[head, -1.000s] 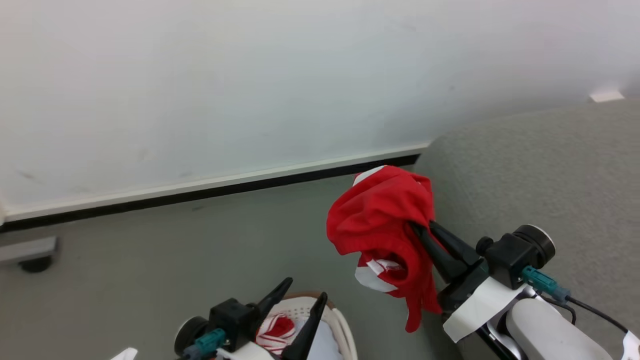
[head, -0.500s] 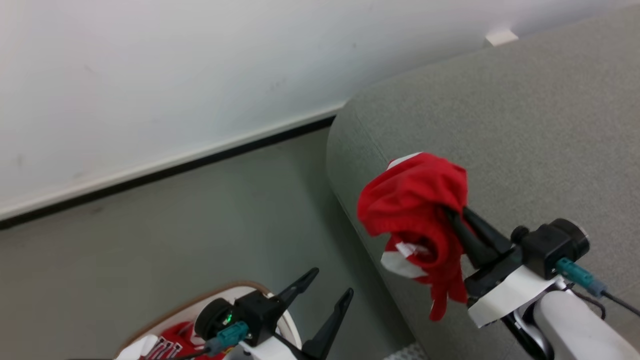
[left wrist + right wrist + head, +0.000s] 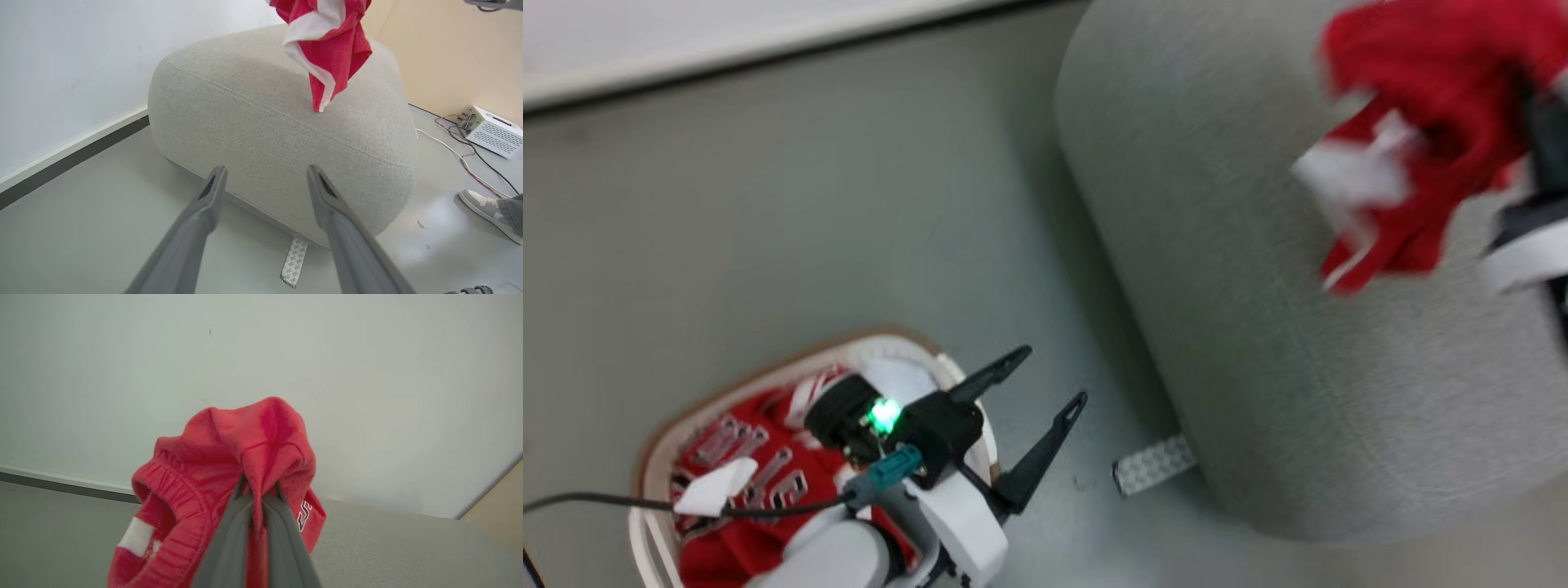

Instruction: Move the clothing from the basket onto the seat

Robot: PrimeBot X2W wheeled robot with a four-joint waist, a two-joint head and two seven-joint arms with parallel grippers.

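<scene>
Head view: red shorts are pinched by a fold in the clamped right gripper at 2 o'clock, hung over the seat, likely for dropping. At 7 o'clock the left gripper is held spread and empty by the basket, where more clothing is heaped

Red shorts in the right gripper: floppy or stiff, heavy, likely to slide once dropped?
Probably floppy: the red shorts bunch over the right gripper, a loose end dangling above the seat. Likely light: one pinched fold carries the whole piece. Dropped, they should slump in place; the seat's fabric looks coarse.
</scene>
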